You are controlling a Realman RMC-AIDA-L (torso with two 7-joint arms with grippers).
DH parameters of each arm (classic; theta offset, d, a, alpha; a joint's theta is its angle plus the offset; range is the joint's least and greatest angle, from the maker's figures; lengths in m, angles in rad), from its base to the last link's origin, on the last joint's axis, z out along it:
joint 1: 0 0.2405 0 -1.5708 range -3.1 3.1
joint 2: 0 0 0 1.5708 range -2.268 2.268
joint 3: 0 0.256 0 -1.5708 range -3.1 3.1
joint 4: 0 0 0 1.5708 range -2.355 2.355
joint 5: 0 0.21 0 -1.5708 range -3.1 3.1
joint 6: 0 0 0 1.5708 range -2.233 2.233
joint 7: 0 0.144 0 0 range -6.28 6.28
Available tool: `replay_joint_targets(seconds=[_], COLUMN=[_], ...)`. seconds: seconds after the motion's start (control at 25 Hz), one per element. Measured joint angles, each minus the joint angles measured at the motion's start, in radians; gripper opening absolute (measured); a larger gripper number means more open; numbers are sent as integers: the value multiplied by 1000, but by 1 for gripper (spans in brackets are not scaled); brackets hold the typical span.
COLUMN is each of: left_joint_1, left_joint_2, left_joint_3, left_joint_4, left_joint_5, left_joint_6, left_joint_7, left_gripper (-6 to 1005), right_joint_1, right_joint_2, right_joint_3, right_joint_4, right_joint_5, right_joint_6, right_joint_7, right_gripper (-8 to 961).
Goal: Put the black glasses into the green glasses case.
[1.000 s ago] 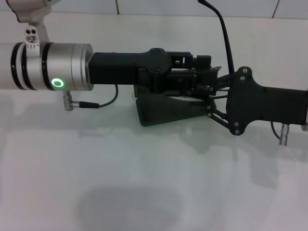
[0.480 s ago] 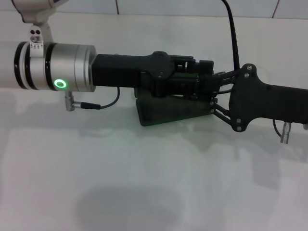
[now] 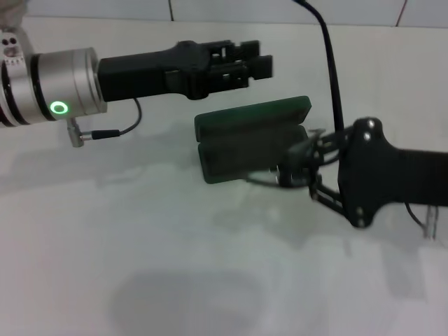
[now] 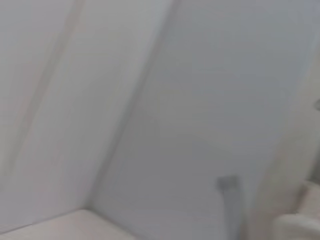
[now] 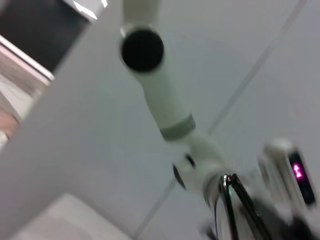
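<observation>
Green glasses case (image 3: 252, 140) sits open near the desk's far edge, about mid-width, lid (image 3: 253, 115) raised toward the back. Wide bare desk (image 3: 175, 266) runs to the near edge. No lettering readable. Left gripper (image 3: 255, 64) hovers above the lid's far side, can't tell if open. Right gripper (image 3: 297, 170) at the case's right end, pinched on the black glasses (image 3: 269, 178), which hang just off the case's near-right corner. Wrist views show mostly wall; right wrist view catches a white arm (image 5: 160, 100).
</observation>
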Motion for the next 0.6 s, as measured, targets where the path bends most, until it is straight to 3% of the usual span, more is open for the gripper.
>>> replay_joint_targets(seconds=[0.08,0.2,0.4,0.6], left_joint_1=[3,-3,-26,-48], left_joint_2=[-4,-27,-65,-72], left_joint_3=[0,3,8,6], left_joint_4=[-3,-3,5,6], left_joint_5=[29,70,88,85], left_joint_6=[-56,-107,-95,-21], left_joint_7=[2,12,51,90], left_gripper=[571,571,571,571], right_joint_1=[3,33,166,228], right_joint_2=[2,6,6,6], right_joint_3=[-6,-76,-240,-295], right_joint_4=[1,25,203,328], right_joint_5=[1,31,177,260], right_joint_6=[-50,-76,-32,17], right_joint_7=[-2,3,18,48], right_gripper=[114,114,115,115])
